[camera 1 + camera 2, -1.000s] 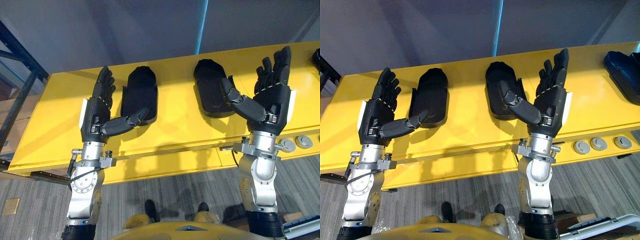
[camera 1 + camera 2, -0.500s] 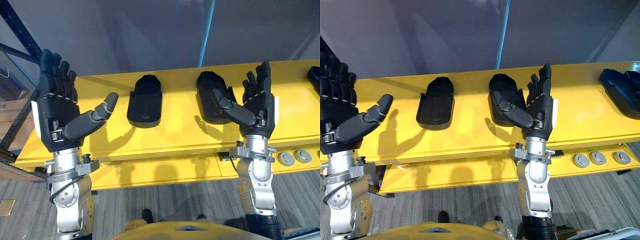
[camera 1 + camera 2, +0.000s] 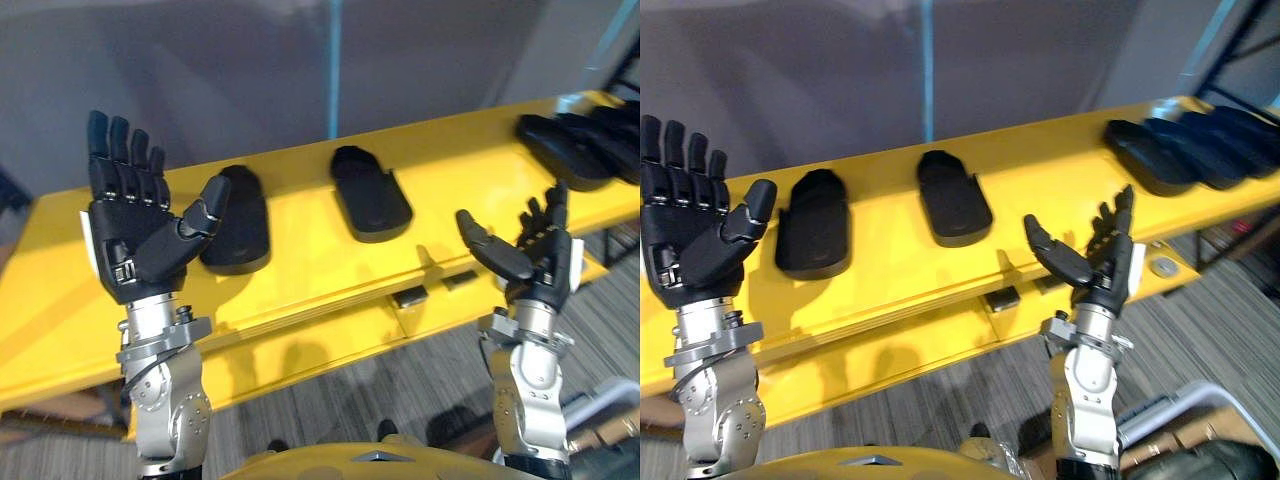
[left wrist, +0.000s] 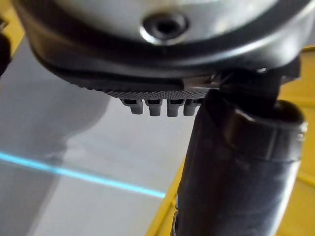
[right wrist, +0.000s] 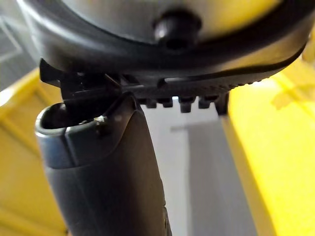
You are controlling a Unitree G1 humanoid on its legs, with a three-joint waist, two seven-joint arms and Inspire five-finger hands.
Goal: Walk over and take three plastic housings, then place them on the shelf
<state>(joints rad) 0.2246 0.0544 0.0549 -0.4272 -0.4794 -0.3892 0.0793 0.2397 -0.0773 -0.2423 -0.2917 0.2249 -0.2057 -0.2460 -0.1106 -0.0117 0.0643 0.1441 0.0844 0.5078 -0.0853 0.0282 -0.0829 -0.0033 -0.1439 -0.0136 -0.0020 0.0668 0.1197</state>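
Left hand (image 3: 140, 240) is held upright on a vertical forearm, palm turned back towards the head camera. Its fingers are straight and close together and its thumb is spread towards the robot's right; nothing is held in it. In the left wrist view the same straight fingertips (image 4: 158, 106) are seen against a grey wall (image 4: 59, 128) crossed by a light-blue stripe (image 4: 74, 173).

Right hand (image 3: 530, 265) is held lower, but still well above the yellow worktop (image 3: 300, 270). Its fingers are straight and slightly fanned, its thumb is stretched towards the left hand, and nothing is grasped.

One black plastic housing (image 3: 238, 220), a shallow oval shell, lies flat on the worktop just beyond the left hand's thumb; the two are not in contact. A second black plastic housing (image 3: 371, 193) lies hollow side up between the two hands and further out, apart from both. A row of dark plastic housings (image 3: 1180, 150) is seen well beyond the right hand, out to its far side, at the worktop's end. Grey carpeted floor (image 3: 420, 380) is seen beneath both forearms.
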